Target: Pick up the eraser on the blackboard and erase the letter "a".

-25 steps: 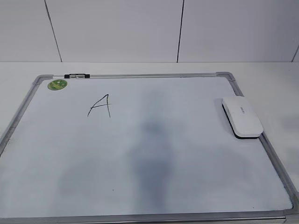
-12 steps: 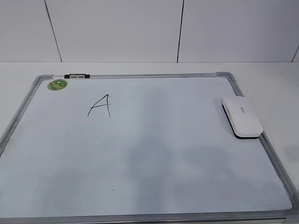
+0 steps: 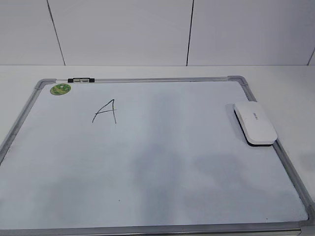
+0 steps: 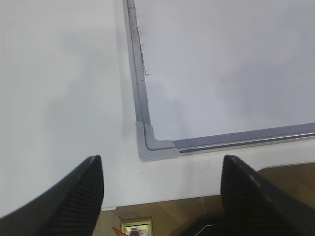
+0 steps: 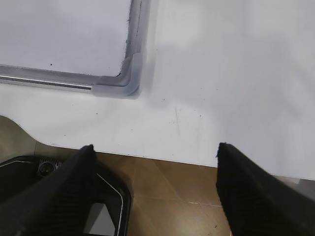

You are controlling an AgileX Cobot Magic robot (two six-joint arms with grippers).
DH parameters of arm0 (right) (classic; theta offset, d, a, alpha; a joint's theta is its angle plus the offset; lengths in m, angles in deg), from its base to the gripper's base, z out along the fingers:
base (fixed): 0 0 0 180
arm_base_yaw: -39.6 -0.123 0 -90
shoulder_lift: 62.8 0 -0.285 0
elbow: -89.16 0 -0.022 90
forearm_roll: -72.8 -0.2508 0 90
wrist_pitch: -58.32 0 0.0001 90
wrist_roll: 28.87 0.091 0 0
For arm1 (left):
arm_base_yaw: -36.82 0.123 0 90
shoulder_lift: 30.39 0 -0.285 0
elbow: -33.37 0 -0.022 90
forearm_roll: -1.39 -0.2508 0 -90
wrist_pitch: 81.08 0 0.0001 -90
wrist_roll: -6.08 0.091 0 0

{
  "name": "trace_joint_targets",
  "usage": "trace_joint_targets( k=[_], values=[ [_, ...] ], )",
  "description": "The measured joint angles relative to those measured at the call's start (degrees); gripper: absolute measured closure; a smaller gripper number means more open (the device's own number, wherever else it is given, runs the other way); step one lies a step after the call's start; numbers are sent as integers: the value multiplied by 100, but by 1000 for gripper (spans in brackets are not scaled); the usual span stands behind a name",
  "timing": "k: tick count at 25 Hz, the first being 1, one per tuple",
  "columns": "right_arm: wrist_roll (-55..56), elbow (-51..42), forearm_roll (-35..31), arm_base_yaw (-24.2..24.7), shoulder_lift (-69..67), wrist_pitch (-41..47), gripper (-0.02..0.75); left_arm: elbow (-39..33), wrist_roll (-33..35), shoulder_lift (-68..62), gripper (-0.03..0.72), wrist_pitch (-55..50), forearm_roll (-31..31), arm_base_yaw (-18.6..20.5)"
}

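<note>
Both grippers, left (image 4: 160, 189) and right (image 5: 152, 184), hover fingers apart above blackboard (image 3: 147, 162) corners.

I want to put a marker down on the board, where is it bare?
The blackboard is bare across its middle and near edge, between the letter "A" and the eraser. The far left corner is more crowded: green sticker and clip.

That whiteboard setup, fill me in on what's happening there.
Nothing is being handled yet. The whiteboard lies flat on the white table, with the eraser resting untouched at its right edge and a marker letter "A" drawn at upper left. Both arms hang back at the near edge: the left tool is open above the board's near-left corner, and the right tool is open by the near-right corner. Neither holds anything.
</note>
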Motion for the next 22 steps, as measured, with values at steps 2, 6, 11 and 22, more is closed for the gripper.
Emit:
trace_joint_targets(
  k=[2, 6, 11, 22],
  values=[
    [0, 0, 0, 0, 0, 0, 148, 0, -12, 0, 144, 0, 0, 0],
    [0, 0, 0, 0, 0, 0, 148, 0, -23, 0, 144, 0, 0, 0],
    [0, 0, 0, 0, 0, 0, 148, 0, -23, 0, 144, 0, 0, 0],
    [0, 0, 41, 410, 549, 0, 148, 0, -23, 395, 144, 0, 0, 173]
  ],
)
